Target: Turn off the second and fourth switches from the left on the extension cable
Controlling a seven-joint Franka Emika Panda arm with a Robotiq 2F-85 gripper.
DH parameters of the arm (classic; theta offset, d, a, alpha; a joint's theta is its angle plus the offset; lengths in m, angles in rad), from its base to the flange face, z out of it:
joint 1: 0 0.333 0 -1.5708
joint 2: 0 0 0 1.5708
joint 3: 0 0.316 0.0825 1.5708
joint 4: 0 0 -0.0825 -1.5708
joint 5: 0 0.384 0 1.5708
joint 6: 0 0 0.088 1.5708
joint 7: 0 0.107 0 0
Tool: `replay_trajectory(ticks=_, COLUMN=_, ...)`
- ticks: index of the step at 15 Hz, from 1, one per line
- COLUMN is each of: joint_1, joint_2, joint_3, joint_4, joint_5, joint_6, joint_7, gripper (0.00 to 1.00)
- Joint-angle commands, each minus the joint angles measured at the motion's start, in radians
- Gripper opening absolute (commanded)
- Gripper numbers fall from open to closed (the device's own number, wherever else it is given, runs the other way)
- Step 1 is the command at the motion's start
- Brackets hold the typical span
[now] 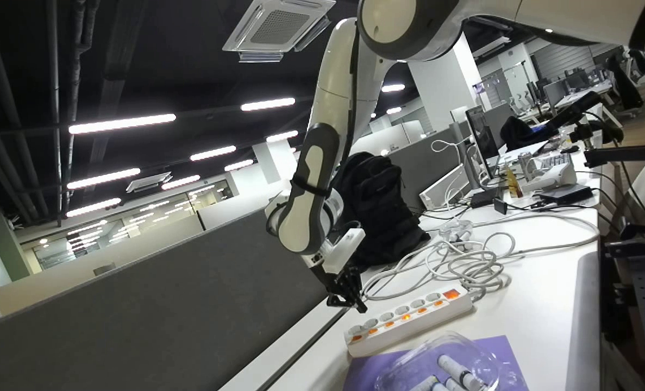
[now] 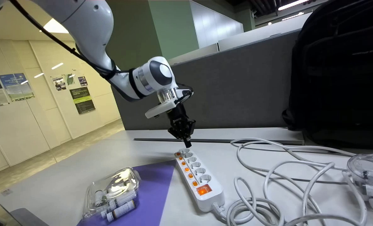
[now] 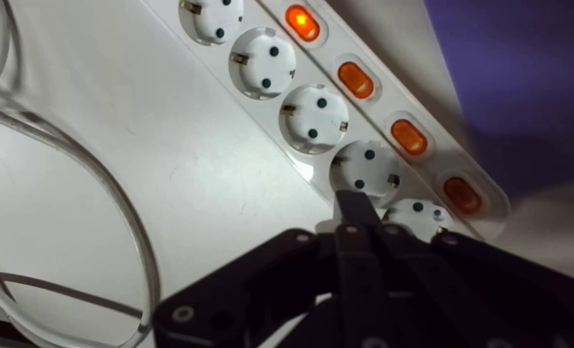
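Note:
The extension cable (image 1: 414,329) is a white strip lying on the table in both exterior views, its cord leaving the end with a large orange switch (image 2: 204,189). Along one edge runs a row of small orange switches. In the wrist view one switch (image 3: 302,22) glows brightly; two others are plain orange, and the end switch (image 3: 463,195) looks dark red. My gripper (image 3: 357,208) is shut with nothing between its fingers. It points down over the sockets at the end away from the cord, beside the switch row; whether it touches the strip I cannot tell. Its fingers partly cover the last two sockets.
A purple sheet (image 2: 156,182) lies beside the strip, bearing a clear plastic container (image 2: 112,194) with small bottles. Tangled white cables (image 2: 255,207) spread past the cord end. A black backpack (image 1: 379,209) and a grey partition (image 1: 192,304) stand behind.

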Motion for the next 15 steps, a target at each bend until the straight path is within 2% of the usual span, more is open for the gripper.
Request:
replay_trajectory(ticks=1, joint_1=0.021, joint_2=0.046, joint_3=-0.018, joint_4=0.039, joint_5=-0.024, joint_6=-0.014, joint_7=0.007, gripper=0.00)
replay_trajectory(ticks=11, joint_1=0.089, joint_2=0.008, joint_3=-0.026, joint_4=-0.080, joint_5=-0.127, joint_6=0.034, joint_7=0.003, gripper=0.00)
replay_trajectory(ticks=15, joint_1=0.106, joint_2=-0.036, joint_3=-0.033, joint_4=-0.150, joint_5=-0.176, joint_6=0.098, joint_7=0.018, gripper=0.00)
